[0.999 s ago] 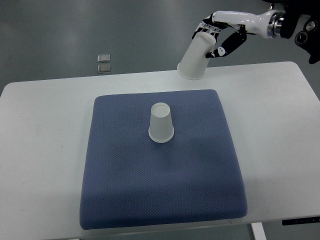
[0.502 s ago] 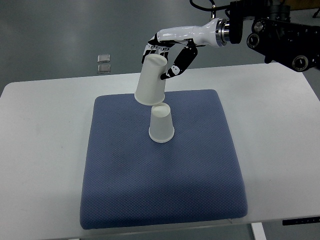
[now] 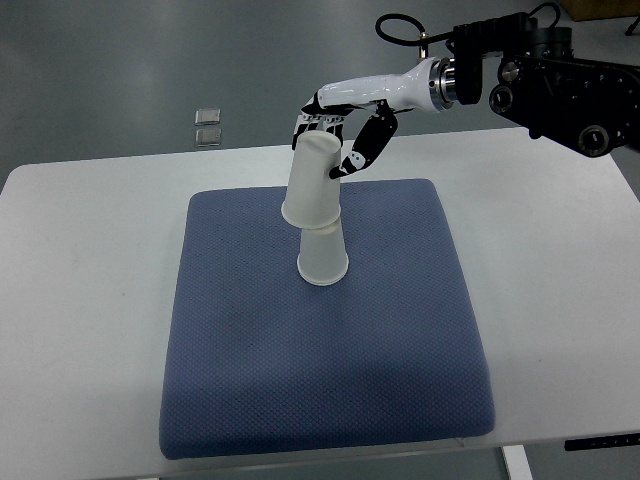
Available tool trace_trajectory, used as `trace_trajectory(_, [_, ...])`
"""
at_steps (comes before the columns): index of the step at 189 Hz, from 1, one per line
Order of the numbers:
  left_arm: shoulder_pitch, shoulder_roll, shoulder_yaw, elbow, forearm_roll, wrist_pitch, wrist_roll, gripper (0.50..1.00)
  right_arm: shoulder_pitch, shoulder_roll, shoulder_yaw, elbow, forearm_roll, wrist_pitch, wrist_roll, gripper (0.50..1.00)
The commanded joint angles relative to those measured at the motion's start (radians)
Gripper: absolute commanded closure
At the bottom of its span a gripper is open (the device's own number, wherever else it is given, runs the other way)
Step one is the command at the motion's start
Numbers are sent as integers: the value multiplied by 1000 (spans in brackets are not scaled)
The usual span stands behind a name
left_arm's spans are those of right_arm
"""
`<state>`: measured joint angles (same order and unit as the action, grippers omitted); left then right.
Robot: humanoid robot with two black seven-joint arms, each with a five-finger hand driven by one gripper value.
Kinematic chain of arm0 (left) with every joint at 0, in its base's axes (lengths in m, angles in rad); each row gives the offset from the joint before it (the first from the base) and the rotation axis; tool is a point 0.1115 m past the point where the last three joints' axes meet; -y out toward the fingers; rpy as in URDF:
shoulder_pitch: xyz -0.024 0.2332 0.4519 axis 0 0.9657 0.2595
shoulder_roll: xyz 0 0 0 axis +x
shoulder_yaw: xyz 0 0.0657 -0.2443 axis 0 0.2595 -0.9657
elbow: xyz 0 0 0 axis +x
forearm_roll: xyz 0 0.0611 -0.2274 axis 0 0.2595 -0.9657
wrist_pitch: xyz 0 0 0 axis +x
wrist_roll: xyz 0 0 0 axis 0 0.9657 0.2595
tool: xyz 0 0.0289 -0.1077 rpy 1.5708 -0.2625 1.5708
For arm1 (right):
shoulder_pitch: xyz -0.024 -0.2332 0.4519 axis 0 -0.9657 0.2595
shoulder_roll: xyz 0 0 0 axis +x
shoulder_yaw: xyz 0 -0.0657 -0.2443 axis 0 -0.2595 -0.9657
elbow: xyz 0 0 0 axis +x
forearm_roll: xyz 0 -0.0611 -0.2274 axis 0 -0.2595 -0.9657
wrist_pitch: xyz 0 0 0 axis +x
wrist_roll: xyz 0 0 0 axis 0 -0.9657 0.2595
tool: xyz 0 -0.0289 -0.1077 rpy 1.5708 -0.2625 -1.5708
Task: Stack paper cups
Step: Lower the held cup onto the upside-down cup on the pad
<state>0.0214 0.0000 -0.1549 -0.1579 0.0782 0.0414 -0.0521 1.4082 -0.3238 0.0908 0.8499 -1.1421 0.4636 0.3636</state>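
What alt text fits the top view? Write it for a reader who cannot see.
The right hand holds an upside-down white paper cup tilted over a second upside-down cup, its rim covering that cup's top. The lower cup stands on a blue cushion on a white table.

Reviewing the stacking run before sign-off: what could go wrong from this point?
1. The held cup is tilted, its rim over only the top of the standing cup; pushing down askew could jam or crumple a rim.
2. The standing cup sits loose, upside down on the soft blue pad; a sideways nudge might tip it.
3. The right hand grips near the held cup's closed end, so releasing before it seats may let it topple off.
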Motion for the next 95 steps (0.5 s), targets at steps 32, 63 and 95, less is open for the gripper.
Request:
trace_trajectory(32, [0, 0, 0, 0, 0, 0, 0, 500, -3, -12, -6, 18, -30, -5, 2, 1000])
trace_trajectory(63, [0, 0, 0, 0, 0, 0, 0, 500, -15, -20, -9, 28, -30, -10, 2, 1000])
trace_trajectory(95, [0, 0, 0, 0, 0, 0, 0, 500, -23, -20, -9, 29, -31, -19, 2, 1000])
